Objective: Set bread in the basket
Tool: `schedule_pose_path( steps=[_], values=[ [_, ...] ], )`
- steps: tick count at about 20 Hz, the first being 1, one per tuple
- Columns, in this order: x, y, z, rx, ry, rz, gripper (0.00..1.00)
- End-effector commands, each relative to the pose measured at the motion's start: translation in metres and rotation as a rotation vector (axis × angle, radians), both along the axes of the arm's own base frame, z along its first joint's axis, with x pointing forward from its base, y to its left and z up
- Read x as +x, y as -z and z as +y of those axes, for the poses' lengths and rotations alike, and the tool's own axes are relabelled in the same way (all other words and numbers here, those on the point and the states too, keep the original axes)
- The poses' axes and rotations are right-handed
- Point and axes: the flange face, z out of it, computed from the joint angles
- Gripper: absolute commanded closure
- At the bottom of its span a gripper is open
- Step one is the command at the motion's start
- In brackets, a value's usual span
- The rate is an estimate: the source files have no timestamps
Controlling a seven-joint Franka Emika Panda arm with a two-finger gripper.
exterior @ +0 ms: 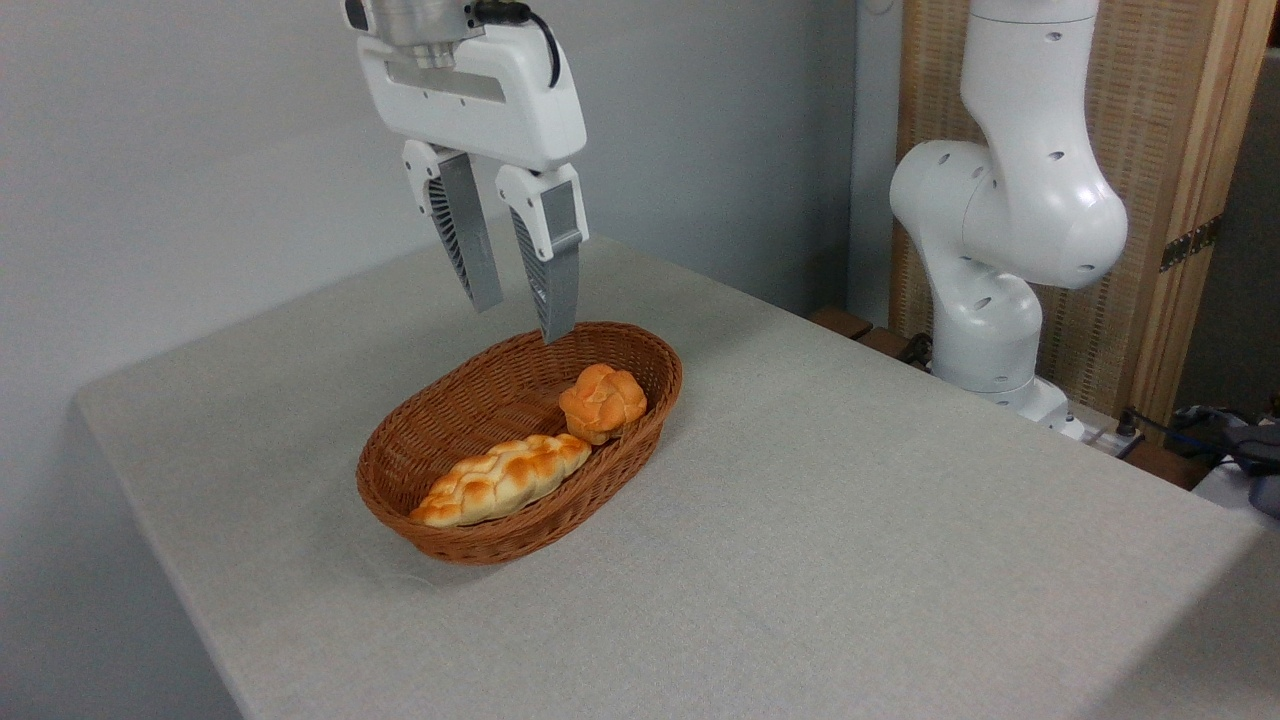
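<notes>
Writing: no brand, label or text can be read on any thing here.
Bun (602, 401): small and round, orange-golden, with a lumpy knotted top and a paler base. It lies inside the basket, at the far right end, touching the inner wall.
Basket (440, 445): oval, brown woven wicker, low flared sides; it stands on the table near the middle.
Loaf (500, 480): long, pale, braided, with browned spots; it lies in the basket along the near side, its far end just beside the bun.
Gripper (518, 315): above the far rim of the basket, fingers (558, 280) spread apart and holding nothing, tips pointing down.
Table (850, 520): covered with a grey cloth.
Arm base (1000, 270): white, at the far right of the table.
</notes>
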Motion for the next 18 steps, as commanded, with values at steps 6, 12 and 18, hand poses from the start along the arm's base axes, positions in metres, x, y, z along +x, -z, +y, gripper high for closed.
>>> schedule_pose_path(
  steps=[6, 12, 18],
  values=[
    [0.025, -0.021, 0.026, -0.067, 0.04, -0.056, 0.0],
    [0.024, -0.02, 0.033, -0.083, 0.031, -0.048, 0.0],
    [0.019, -0.016, 0.032, -0.084, 0.033, -0.005, 0.0]
  ],
)
